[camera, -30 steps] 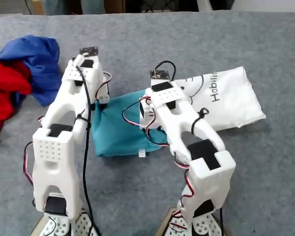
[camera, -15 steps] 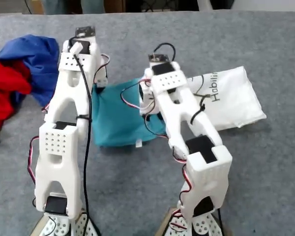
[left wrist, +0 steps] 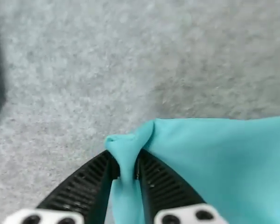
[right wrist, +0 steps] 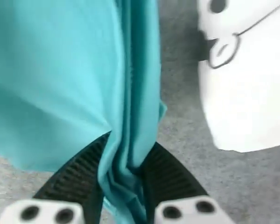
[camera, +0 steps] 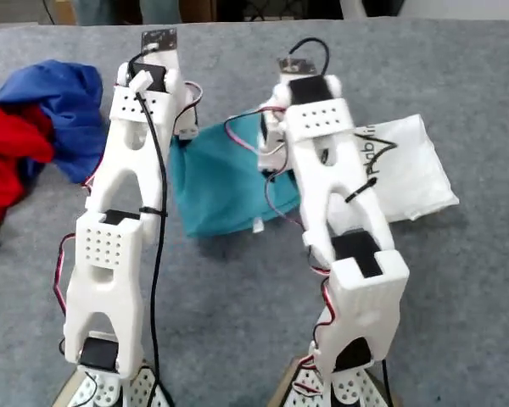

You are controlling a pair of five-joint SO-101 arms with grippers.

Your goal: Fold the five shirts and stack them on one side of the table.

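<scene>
Teal shirt (camera: pixel 220 182): folded to a rough rectangle; held up off the table between the two arms, just beside the white shirt (camera: pixel 407 170).
Left gripper (left wrist: pixel 125 159): clamped on a bunched corner of the teal shirt.
Right gripper (right wrist: pixel 129 145): clamped on the gathered teal edge nearest the white shirt.
White shirt: folded; flat on the right side of the table (camera: pixel 458 280); probably the base of the stack.
Blue shirt (camera: pixel 59 106); red shirt (camera: pixel 8 161): crumpled together at the left edge; unfolded.
Progress, as judged: one shirt finished; teal shirt folded but not yet stacked; at least two more to fold and stack; under half done.
</scene>
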